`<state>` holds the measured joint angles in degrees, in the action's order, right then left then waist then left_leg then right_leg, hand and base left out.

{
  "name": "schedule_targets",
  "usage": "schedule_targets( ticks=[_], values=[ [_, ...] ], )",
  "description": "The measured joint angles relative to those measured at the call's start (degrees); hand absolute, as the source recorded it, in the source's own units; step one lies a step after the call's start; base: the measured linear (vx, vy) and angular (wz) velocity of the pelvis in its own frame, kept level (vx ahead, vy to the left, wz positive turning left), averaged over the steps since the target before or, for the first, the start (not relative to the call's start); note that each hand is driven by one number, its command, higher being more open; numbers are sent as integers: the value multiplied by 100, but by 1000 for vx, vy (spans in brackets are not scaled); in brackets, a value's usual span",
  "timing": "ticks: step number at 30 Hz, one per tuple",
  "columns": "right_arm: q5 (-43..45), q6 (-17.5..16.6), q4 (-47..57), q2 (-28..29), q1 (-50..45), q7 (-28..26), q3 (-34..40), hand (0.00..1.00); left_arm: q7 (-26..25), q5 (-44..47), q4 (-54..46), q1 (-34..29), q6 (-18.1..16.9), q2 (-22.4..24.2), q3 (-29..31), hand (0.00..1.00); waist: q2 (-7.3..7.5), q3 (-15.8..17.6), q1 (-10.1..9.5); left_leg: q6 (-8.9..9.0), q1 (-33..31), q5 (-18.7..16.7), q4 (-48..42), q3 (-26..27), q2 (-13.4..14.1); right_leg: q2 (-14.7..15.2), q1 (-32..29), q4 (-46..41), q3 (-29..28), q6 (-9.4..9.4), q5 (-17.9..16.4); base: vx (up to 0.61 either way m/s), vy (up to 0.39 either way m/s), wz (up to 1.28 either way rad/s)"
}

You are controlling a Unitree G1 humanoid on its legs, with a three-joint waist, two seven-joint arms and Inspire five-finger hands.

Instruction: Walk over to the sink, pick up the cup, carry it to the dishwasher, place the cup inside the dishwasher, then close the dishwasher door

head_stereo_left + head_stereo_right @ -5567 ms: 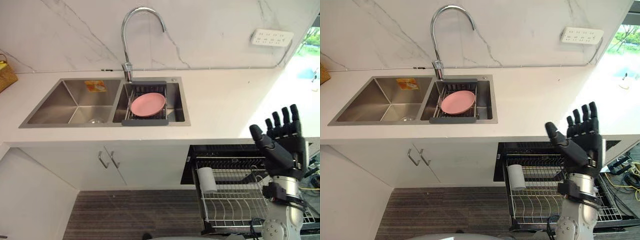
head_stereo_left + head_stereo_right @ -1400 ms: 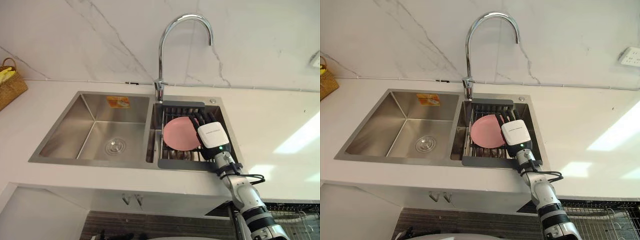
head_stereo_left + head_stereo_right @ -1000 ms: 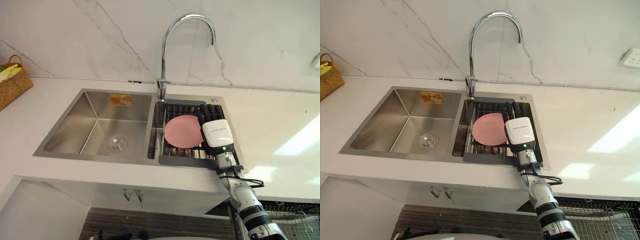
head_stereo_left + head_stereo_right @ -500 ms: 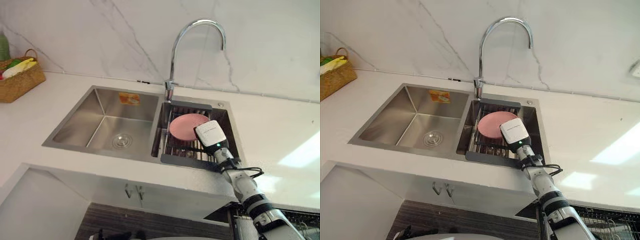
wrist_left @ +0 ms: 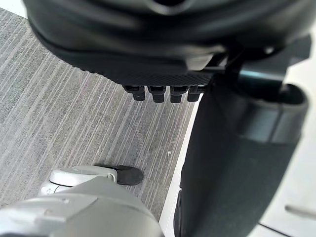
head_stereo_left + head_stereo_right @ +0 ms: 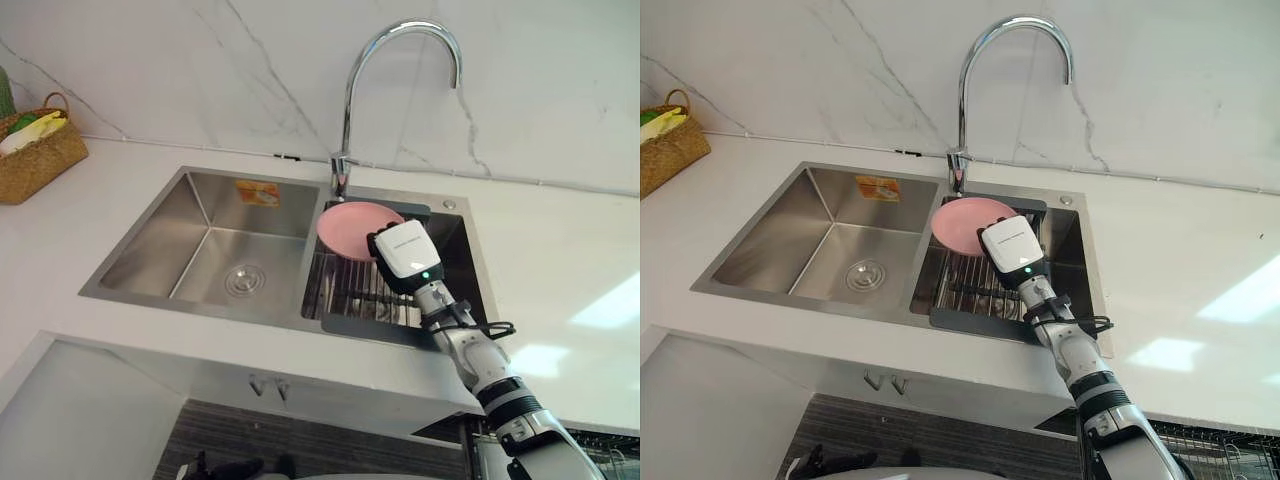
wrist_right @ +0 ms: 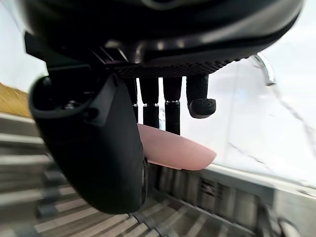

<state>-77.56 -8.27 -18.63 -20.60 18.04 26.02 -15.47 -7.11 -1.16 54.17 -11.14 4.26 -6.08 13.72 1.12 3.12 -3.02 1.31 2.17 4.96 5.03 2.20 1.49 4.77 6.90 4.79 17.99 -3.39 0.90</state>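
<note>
Pink round plate in rt hand; steel sink.

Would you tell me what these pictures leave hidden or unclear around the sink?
- Eye views: the right hand covers the pink plate's near edge and its own grip.
- Right wrist view: the thumb hides part of the plate; the sink rack is blurred.
- Eye views: the wicker basket is cut off by the left edge.
</note>
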Motion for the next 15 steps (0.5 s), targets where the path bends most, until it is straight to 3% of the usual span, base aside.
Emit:
schedule_targets(
  ticks=[9,15],
  values=[
    [812,-402,1143,-159,-65,-536,301,0,-3,-100,0,-125,-51,9,73,100,-99,63,68,-18,25,-13,0,52,-19,25,-3,-5,-64,-13,20,-38,6,-3],
    [1129,-611,2149,-482,-511,-793,1389,0,82,-340,-29,-170,-162,13,128,100,-186,116,63,-28,94,-63,-1,167,0,19,-1,-55,-180,-12,18,4,1,-8]
  ],
)
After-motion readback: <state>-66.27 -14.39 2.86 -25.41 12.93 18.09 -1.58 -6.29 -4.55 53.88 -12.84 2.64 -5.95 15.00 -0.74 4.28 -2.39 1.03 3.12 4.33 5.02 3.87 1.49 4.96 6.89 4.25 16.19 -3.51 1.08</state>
